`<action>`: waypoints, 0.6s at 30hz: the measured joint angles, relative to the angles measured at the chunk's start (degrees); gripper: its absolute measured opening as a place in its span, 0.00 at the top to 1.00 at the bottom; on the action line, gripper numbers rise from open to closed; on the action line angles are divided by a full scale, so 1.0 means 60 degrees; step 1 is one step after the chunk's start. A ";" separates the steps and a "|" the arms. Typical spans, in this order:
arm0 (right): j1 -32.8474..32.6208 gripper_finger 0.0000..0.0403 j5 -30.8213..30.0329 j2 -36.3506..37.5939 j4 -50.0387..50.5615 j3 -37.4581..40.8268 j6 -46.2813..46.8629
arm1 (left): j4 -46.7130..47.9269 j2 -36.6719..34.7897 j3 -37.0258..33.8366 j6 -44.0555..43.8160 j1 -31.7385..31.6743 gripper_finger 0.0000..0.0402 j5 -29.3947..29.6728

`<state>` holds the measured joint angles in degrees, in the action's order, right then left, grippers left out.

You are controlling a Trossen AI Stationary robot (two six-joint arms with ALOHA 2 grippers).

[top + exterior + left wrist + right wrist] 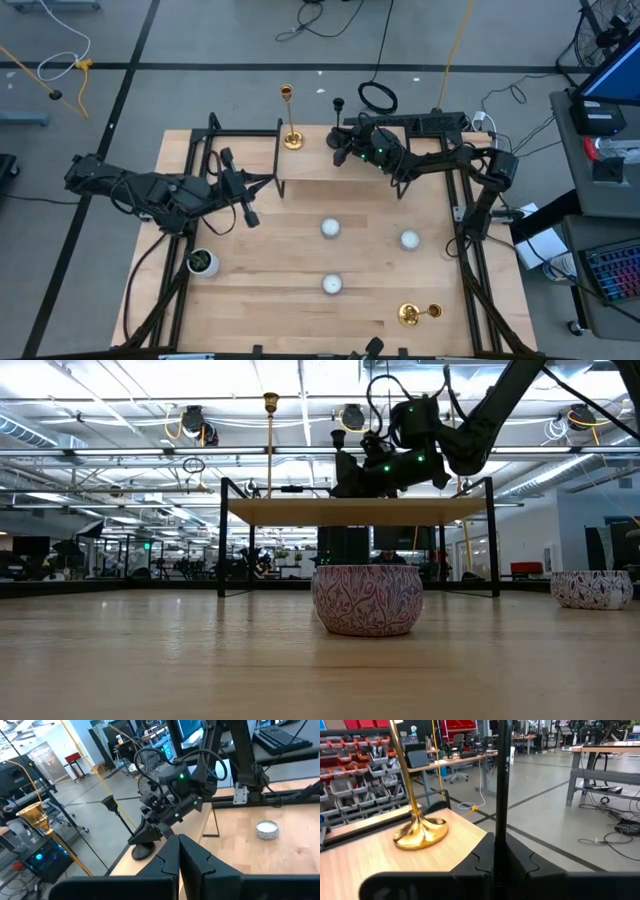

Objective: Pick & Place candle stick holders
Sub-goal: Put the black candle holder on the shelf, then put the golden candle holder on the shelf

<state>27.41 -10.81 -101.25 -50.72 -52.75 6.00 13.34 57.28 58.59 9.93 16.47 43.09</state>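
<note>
The black candlestick (339,108) stood upright near the middle of the raised wooden shelf (310,165) at the back of the desk (300,260), its thin stem clamped between the fingers of the right tool (345,140); the right wrist view showed the dark stem (502,780) running straight up from the closed fingers. Just beside it on the same shelf stood a tall gold candlestick (290,120), upright and free of any grip. A second gold candlestick (418,314) lay on its side near the front right corner of the desk, well apart from both arms.

The step in hand appeared to be setting the black holder down on the shelf. In the left wrist view its base (143,851) looked to rest on or just over the shelf edge. The next move would likely call for confirming the base sat flat, letting go, and drawing back without brushing the gold neighbour; the fallen gold holder then remained to fetch.

The left tool (245,195) hung over the left side of the desk with its fingers pressed together, grasping nothing. Three white candles (330,228) and a small potted plant (203,263) sat on the desk.

No brand, label or legible writing could be made out anywhere.
</note>
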 joint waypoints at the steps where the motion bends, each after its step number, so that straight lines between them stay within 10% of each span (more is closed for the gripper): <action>1: 0.0013 0.97 0.0004 0.0001 0.0050 -0.0003 -0.0001 | 0.0068 0.0000 0.0000 0.0000 0.0012 0.99 0.0000; 18: -0.0060 0.65 0.0055 0.0245 0.0317 0.0018 -0.0701 | 0.0433 0.0000 0.0000 -0.0344 0.0012 0.94 0.0007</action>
<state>27.05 -10.48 -99.78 -48.82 -52.64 1.79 15.94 57.28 58.59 7.87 16.53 43.13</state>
